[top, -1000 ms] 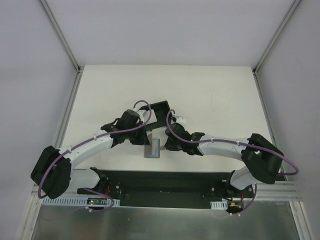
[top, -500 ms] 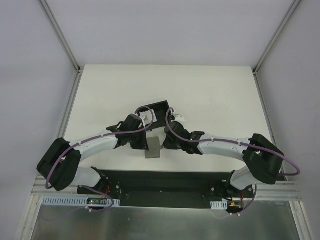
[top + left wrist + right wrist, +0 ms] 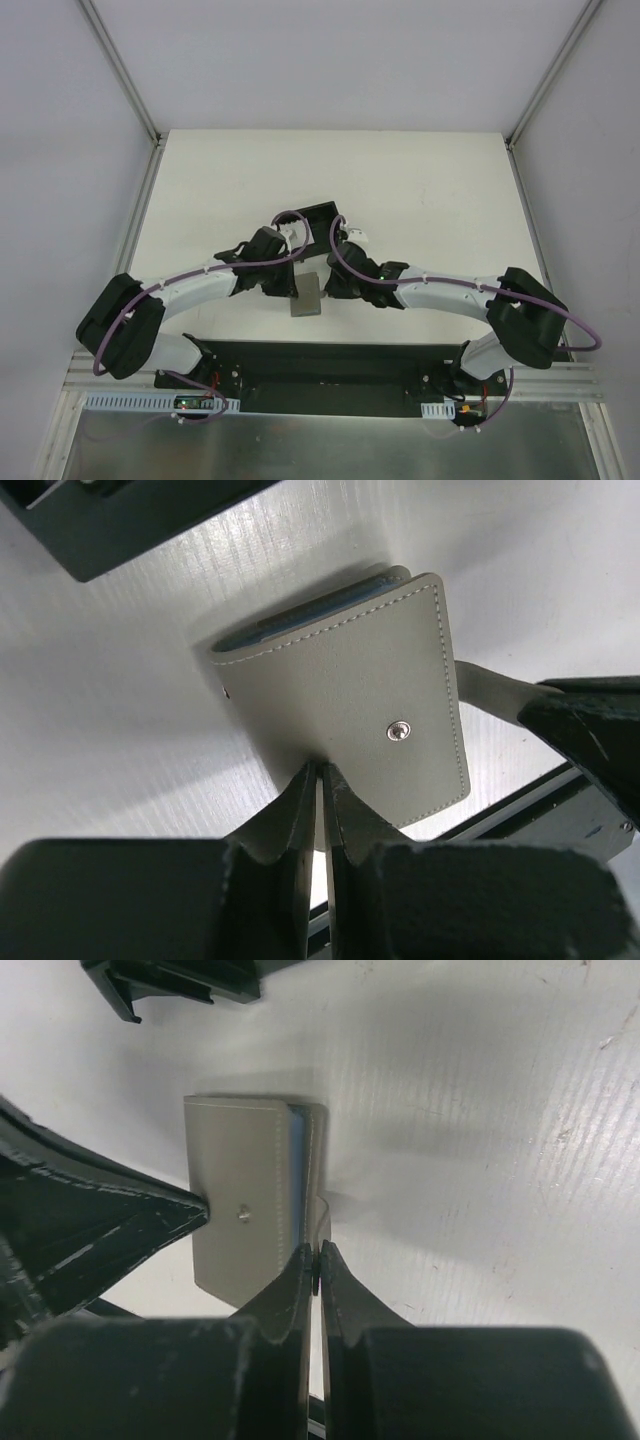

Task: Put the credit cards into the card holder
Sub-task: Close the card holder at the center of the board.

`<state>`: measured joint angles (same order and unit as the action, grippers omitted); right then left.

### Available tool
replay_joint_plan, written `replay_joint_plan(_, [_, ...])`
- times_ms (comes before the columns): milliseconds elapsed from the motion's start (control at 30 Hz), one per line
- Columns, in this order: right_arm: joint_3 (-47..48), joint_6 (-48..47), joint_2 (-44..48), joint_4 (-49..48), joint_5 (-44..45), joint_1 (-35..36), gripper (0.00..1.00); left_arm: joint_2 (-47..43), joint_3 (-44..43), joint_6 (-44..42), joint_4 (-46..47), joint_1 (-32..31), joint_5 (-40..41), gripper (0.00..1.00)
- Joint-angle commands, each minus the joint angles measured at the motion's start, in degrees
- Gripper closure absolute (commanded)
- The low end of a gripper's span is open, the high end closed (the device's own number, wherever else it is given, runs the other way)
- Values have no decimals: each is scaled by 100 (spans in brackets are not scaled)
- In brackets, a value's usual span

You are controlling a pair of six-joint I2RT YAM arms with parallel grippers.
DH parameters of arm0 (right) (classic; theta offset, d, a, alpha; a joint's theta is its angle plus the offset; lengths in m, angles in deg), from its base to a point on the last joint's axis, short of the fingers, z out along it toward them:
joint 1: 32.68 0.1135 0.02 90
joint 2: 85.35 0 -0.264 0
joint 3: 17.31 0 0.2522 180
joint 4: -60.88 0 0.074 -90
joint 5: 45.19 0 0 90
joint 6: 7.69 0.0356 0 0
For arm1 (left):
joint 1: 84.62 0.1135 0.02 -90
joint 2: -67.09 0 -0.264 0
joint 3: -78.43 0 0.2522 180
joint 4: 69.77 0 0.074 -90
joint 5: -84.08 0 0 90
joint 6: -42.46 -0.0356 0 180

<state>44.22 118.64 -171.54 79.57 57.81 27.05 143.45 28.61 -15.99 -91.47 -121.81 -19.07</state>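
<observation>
A grey snap wallet (image 3: 307, 297) lies between my two grippers in front of the arms. The left gripper (image 3: 320, 770) is shut on the wallet's near edge (image 3: 340, 680). From the other side, the right gripper (image 3: 318, 1257) is shut on the wallet's thin flap (image 3: 322, 1215). Blue credit cards show only as an edge between the wallet's layers (image 3: 296, 1150), and again in the left wrist view as a blue edge (image 3: 300, 620). The black card holder (image 3: 320, 217) stands just beyond the wallet, also seen in the card holder corner (image 3: 170, 980).
The white tabletop (image 3: 430, 190) is bounded by metal rails on the left (image 3: 140, 210) and right (image 3: 530, 210). A black base plate (image 3: 320, 365) runs along the near edge, close to the wallet.
The left arm's elbow swung right and its gripper settled onto the wallet's left side. The wallet shifted slightly. The right arm barely moved.
</observation>
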Motion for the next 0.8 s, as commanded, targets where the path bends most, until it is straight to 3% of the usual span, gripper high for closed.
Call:
replay_joint_plan(0, [399, -162, -2, 78, -51, 74, 97, 335, -191, -272, 30, -60, -188, 95])
replay_joint_plan(367, [1146, -452, -731, 438, -438, 250, 93, 424, -7, -115, 39, -139, 75, 96])
replay_joint_plan(567, [1349, -400, -1215, 430, -754, 241, 90, -15, 204, 70, 56, -139, 260, 88])
replay_joint_plan(700, [1279, -338, -1260, 360, -825, 224, 78, -226, 336, 97, 100, -139, 225, 82])
replay_joint_plan(767, [1209, -355, -1198, 255, -894, 198, 67, -270, 371, 80, 188, -139, 111, 79])
